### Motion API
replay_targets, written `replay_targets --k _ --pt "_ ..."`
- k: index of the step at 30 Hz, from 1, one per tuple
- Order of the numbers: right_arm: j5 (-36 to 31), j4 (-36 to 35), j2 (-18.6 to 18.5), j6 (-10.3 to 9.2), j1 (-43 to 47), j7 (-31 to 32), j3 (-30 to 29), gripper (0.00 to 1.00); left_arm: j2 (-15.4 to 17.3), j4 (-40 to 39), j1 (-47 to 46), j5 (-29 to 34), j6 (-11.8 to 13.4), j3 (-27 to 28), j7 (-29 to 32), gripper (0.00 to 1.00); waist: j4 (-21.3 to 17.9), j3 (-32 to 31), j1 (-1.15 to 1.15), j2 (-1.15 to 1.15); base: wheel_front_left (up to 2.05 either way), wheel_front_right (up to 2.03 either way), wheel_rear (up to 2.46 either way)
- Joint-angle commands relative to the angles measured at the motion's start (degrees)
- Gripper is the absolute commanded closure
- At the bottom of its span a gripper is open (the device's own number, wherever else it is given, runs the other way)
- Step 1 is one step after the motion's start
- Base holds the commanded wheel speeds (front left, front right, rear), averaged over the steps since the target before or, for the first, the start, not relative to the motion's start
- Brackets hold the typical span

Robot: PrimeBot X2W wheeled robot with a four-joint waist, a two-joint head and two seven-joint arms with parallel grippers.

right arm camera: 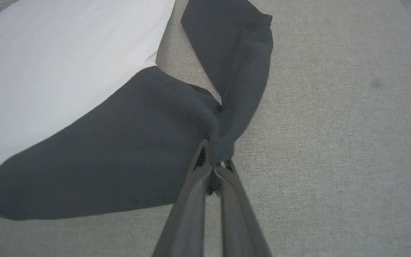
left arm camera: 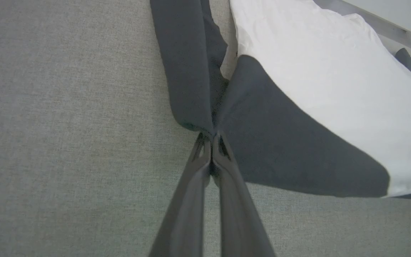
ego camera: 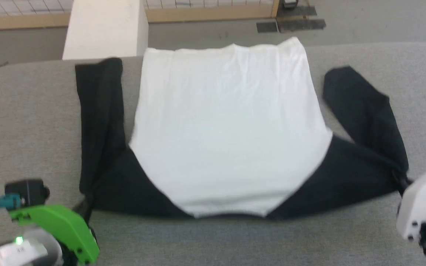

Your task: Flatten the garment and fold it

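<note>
The garment [ego camera: 227, 125] lies spread on the grey table, its white body in the middle and the neckline toward me. A black sleeve runs away from me on each side. My left gripper [ego camera: 86, 202] is shut on the black cloth where the left sleeve [ego camera: 100, 122] bends at the shoulder. The left wrist view shows the left gripper [left arm camera: 212, 137] pinching that fold of the garment [left arm camera: 262, 142]. My right gripper [ego camera: 402, 181] is shut on the bend of the right sleeve [ego camera: 368, 111]. In the right wrist view the right gripper [right arm camera: 215, 159] holds bunched black cloth of the garment [right arm camera: 137, 142].
The grey padded table [ego camera: 20, 122] extends well past the shirt on both sides and toward me. Beyond its far edge stands a cream pillar [ego camera: 105, 27], with grey floor, a wooden baseboard and dark mats [ego camera: 298, 22] behind.
</note>
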Motion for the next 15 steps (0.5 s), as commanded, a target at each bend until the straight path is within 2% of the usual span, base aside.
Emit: replay_targets --k 1,5,8,11,15 --pt "-1.1 -1.0 0.3 -0.11 2.2 0.9 -1.1 1.00 -0.1 -0.8 2.6 -0.8 1.2 0.6 -0.8 1.00 0.9 -1.9 0.01 0.00 0.00 0.00 0.00" --pt "-2.6 -2.3 1.3 -0.11 6.5 1.9 -3.5 1.00 -0.3 -2.3 7.8 -0.5 3.9 0.8 -2.1 1.00 1.2 -2.8 0.01 0.00 0.00 0.00 0.00" --pt "-2.6 -1.5 1.7 -0.11 9.5 1.8 -4.6 1.00 -1.4 -2.7 11.0 -1.0 5.1 0.4 -2.6 1.00 1.4 -3.2 0.01 0.00 0.00 0.00 0.00" --pt "-1.6 0.5 1.8 -0.11 11.7 0.8 -5.1 1.00 -2.6 -2.2 13.0 -1.7 4.9 -0.8 -2.8 1.00 1.4 -3.4 0.01 0.00 0.00 0.00 0.00" --pt "-0.9 5.0 1.8 -0.11 13.3 -2.8 -4.6 1.00 -4.7 0.2 13.0 -2.1 3.3 -2.5 -3.5 1.00 1.5 -3.1 0.01 0.00 0.00 0.00 0.00"
